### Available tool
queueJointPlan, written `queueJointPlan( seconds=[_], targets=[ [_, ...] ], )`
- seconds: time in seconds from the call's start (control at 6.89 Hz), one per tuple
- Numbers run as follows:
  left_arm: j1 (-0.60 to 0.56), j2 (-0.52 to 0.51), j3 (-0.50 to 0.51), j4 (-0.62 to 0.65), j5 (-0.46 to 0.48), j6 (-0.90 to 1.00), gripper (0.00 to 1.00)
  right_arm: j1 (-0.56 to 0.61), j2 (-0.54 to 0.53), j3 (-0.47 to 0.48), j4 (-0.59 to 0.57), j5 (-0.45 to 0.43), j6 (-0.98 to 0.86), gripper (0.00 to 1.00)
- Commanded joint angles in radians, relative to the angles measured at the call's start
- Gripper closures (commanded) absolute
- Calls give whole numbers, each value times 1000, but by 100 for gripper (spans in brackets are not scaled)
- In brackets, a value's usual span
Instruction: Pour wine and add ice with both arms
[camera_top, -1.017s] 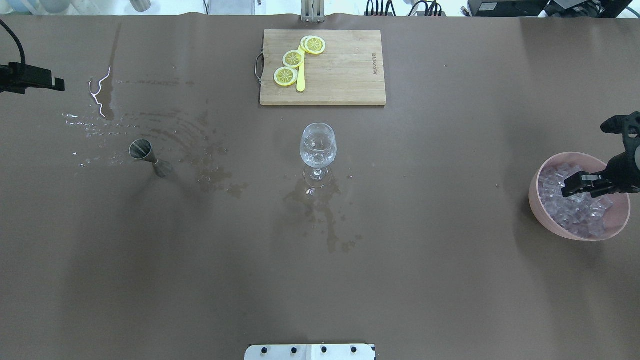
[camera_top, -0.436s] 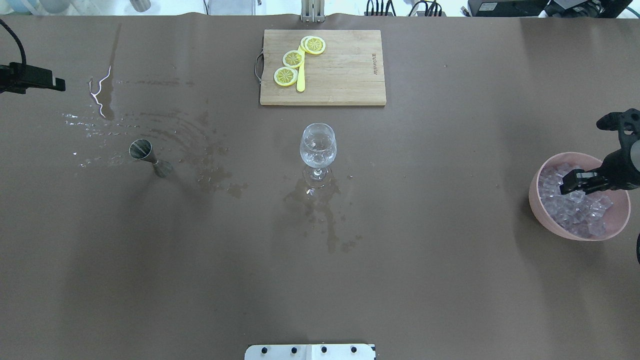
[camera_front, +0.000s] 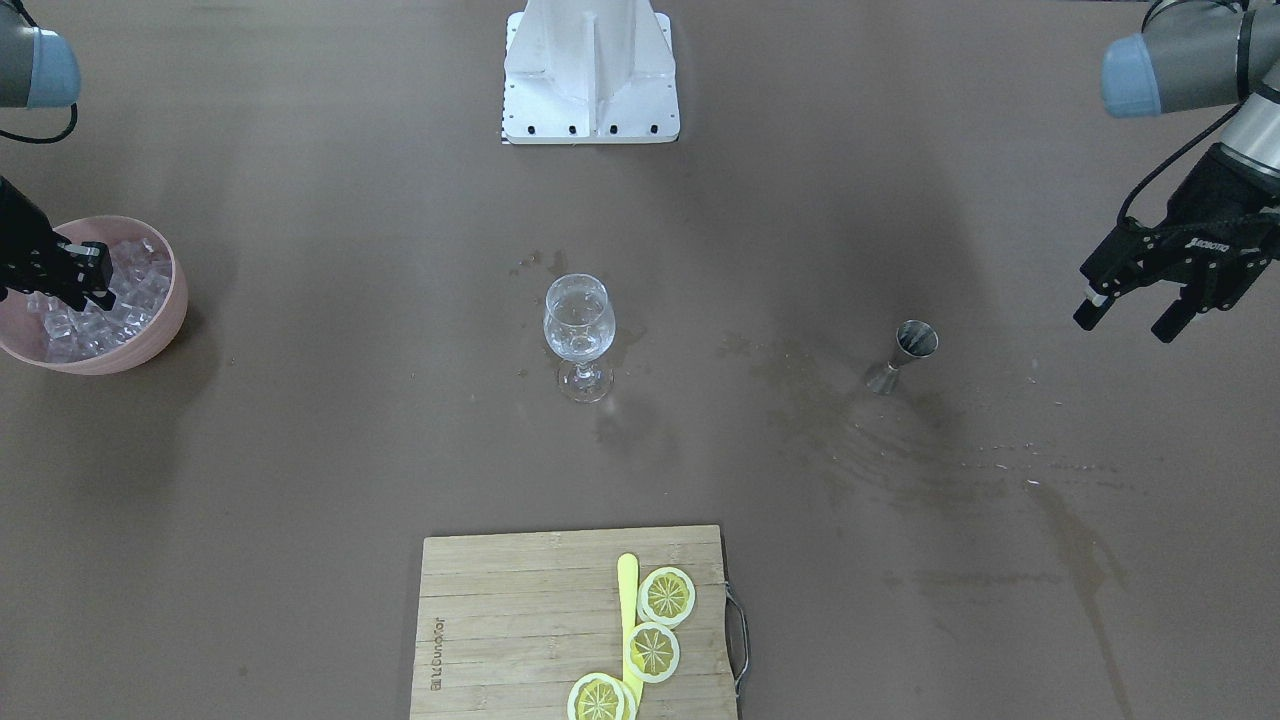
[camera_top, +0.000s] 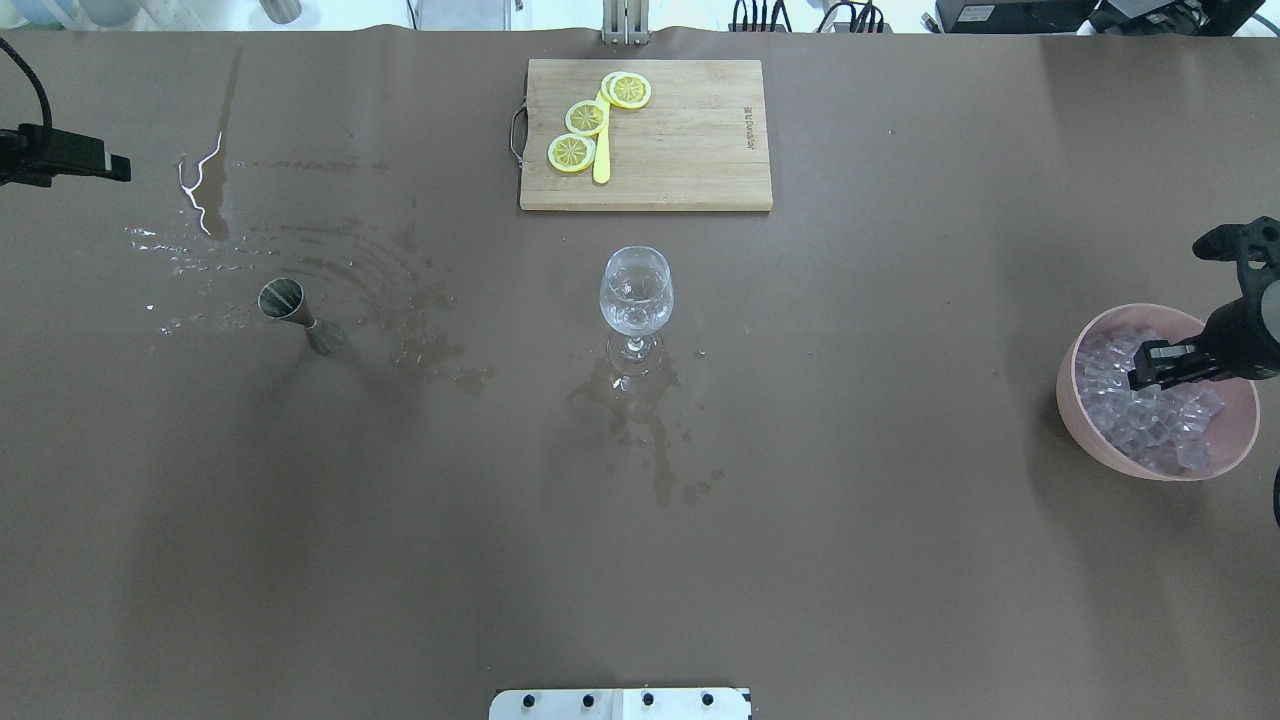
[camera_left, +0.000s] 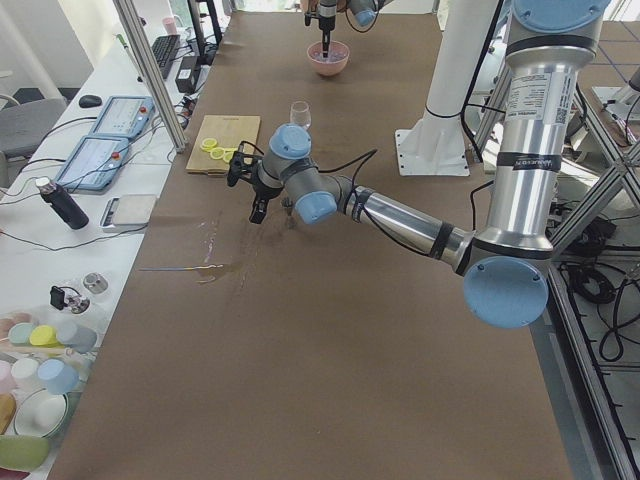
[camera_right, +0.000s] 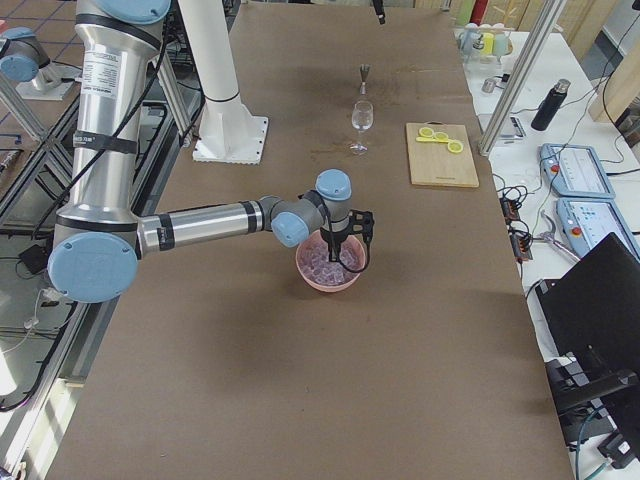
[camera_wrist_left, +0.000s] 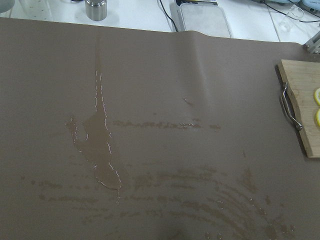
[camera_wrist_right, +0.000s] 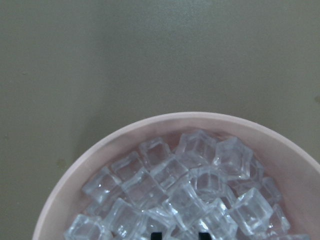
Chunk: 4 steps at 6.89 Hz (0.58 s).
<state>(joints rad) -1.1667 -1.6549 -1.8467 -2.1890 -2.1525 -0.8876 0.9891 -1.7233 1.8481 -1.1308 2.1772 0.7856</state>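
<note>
Dozens of ice (camera_wrist_right: 172, 187) cubes heap in one pink bowl (camera_top: 1066, 395) at my tabletop's (camera_top: 900, 550) right end. I judge them light, hard and slick, best pinched across flat faces, taking a top cube. My right end effector (camera_top: 1148, 368) sits among them, tips apart; whether it pinches one I can't tell. My left end effector (camera_front: 1128, 318) hangs spread, empty. One glass (camera_top: 636, 290), one jigger (camera_top: 295, 312).

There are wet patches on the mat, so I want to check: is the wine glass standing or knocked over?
Upright. The wine glass stands on its foot with the stem vertical and the bowl opening upward; the front-facing view shows the same.
</note>
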Motion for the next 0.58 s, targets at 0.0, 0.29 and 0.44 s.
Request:
queueJointPlan(
  seconds=[0.0, 0.29, 0.44],
  targets=[
    [-1, 1, -3, 0, -1, -1, 3, 9, 1, 28, -7, 18, -3, 100],
    [-1, 7, -6, 0, -3, -1, 3, 74, 14, 63, -17, 117, -2, 100],
    [-1, 9, -6, -1, -3, -1, 3, 141, 96, 66, -106, 198, 4, 100]
  ],
)
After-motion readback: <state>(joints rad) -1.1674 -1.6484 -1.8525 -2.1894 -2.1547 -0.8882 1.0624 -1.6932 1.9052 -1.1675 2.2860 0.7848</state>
